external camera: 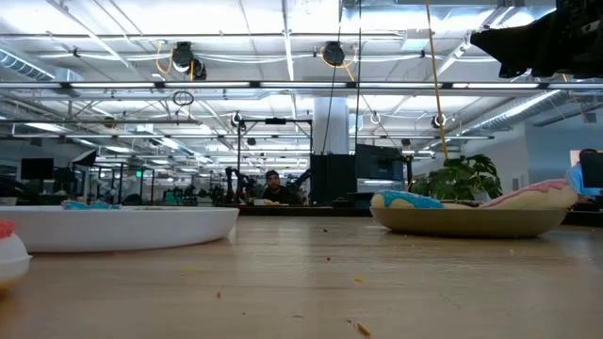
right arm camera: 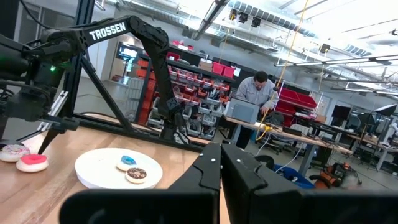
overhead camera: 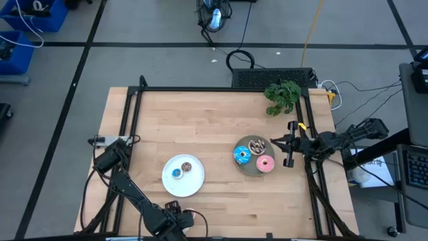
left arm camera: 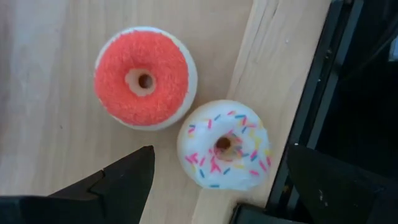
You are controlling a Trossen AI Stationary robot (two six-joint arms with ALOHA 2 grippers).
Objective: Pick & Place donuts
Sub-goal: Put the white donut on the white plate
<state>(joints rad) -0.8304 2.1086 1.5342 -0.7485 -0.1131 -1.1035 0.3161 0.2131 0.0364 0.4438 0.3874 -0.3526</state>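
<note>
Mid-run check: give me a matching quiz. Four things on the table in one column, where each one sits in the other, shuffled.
Things:
1. red donut
2. small blue donut
3. pink donut
4. plant

Places:
A. on the white plate
B. on the grey plate
C. on bare wood beside the whitish sprinkled donut
D. at the table's far right corner

Pairs: 1-C, 2-A, 3-B, 4-D
</note>
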